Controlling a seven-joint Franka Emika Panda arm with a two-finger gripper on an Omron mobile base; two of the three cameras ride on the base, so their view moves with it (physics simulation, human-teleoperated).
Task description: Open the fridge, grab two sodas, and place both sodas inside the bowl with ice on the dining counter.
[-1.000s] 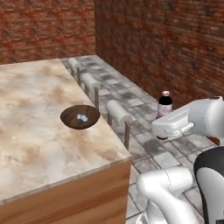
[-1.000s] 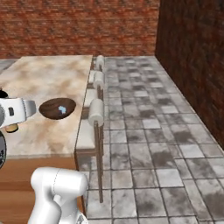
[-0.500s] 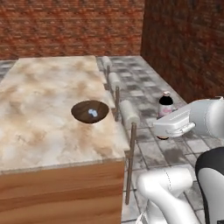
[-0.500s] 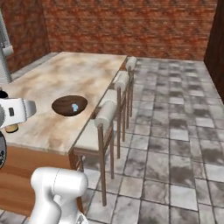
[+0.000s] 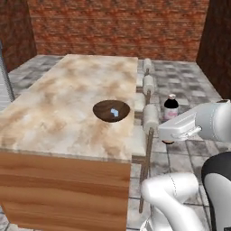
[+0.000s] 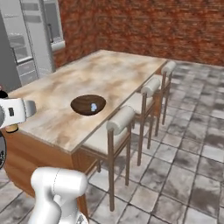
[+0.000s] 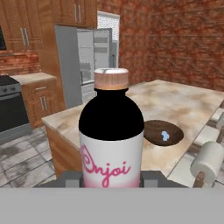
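Observation:
My gripper [image 7: 111, 178] is shut on a soda [image 7: 111, 131], a dark bottle with a pink cap and a white label, held upright. In the left base view the soda [image 5: 171, 107] stands in the gripper [image 5: 170, 122] over the floor, to the right of the dining counter [image 5: 67, 103]. The dark-brown bowl [image 5: 111, 110] sits near the counter's right edge with pale-blue ice [image 5: 114, 111] in it. Bowl [image 6: 88, 105] and ice [image 6: 93, 106] also show from the right base, and the bowl [image 7: 162, 132] lies beyond the soda in the hand view. The grey fridge [image 7: 83, 57] stands open, its shelves showing.
Three pale-cushioned stools [image 5: 150, 117] line the counter's side between the arm and the bowl; the nearest stool [image 6: 120, 120] is tucked under the edge. A black oven [image 7: 11, 109] and wooden cabinets stand left of the fridge [image 6: 30, 39]. Tiled floor stretches to the brick walls.
Both base views have swung with the base, so the counter and bowl now sit more centred and the fridge has come into the right base view. The gripper still holds the soda.

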